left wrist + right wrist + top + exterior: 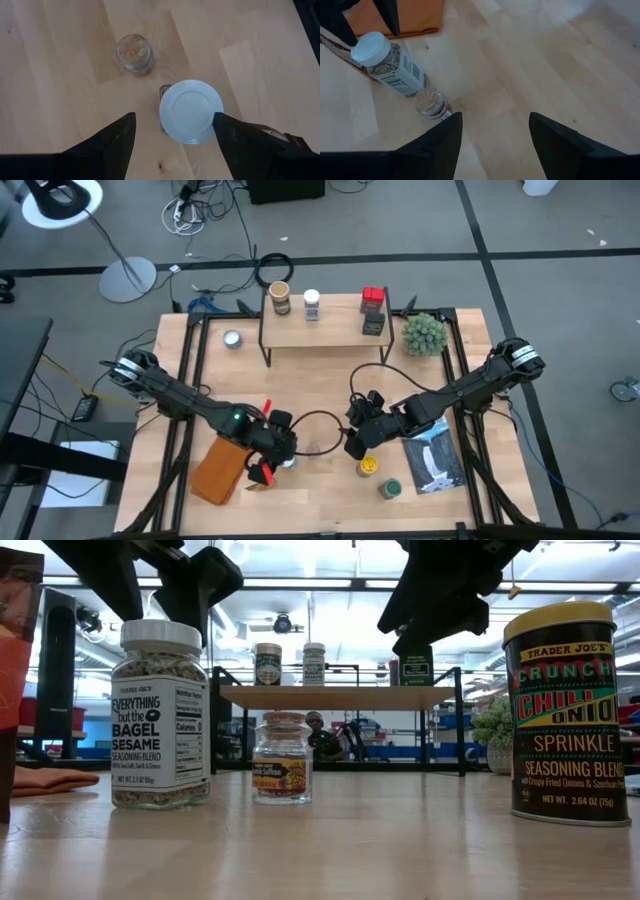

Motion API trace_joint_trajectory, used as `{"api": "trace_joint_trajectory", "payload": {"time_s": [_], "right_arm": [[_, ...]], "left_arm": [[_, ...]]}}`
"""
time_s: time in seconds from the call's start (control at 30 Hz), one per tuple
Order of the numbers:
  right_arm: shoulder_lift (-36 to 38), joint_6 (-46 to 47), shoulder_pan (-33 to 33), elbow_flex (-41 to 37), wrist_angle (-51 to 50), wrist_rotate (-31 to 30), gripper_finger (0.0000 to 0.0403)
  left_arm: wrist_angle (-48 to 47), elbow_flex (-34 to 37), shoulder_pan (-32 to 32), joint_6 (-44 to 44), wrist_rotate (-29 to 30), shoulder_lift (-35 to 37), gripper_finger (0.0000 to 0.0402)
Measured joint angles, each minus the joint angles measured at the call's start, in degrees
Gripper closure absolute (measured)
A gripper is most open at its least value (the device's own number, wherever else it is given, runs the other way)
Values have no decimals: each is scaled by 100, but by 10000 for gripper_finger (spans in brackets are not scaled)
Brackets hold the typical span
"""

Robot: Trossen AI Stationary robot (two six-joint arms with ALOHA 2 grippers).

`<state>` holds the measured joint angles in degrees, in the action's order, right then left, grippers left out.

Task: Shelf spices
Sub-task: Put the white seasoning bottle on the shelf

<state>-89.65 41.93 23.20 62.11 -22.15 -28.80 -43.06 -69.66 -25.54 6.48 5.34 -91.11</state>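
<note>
High view: shelf (322, 330) upper centre, four spices on top; left gripper (279, 442) lower left of centre, poised over bagel jar.

Low view: bagel jar (160, 716) left, full of seeds; small jar (281, 758) centre; chili tin (565, 710) right.

Left wrist view: fingers (117, 137) spread, flanking white lid (190, 111), nothing gripped, apparently aligned for grasp.

Right wrist view: right gripper (495, 135) half-open, empty, above bare table.

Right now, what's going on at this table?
Two robot arms are putting spice jars on a shelf, where four already stand. The left gripper hangs open over a white-lidded seasoning jar on the table, not gripping it. The right gripper hovers open nearby, holding nothing. A small glass jar, a yellow-topped tin and a green-topped one wait on the table.
</note>
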Motion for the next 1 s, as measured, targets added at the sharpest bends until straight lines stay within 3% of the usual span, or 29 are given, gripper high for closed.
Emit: {"api": "trace_joint_trajectory", "payload": {"time_s": [0.3,1.0], "right_arm": [[0,2,0,0,-2,-2,173],[0,11,3,0,28,-2,173]], "left_arm": [[49,-270,-11,565,-227,-66,129],[95,-272,-13,425,-214,-402,129]]}}
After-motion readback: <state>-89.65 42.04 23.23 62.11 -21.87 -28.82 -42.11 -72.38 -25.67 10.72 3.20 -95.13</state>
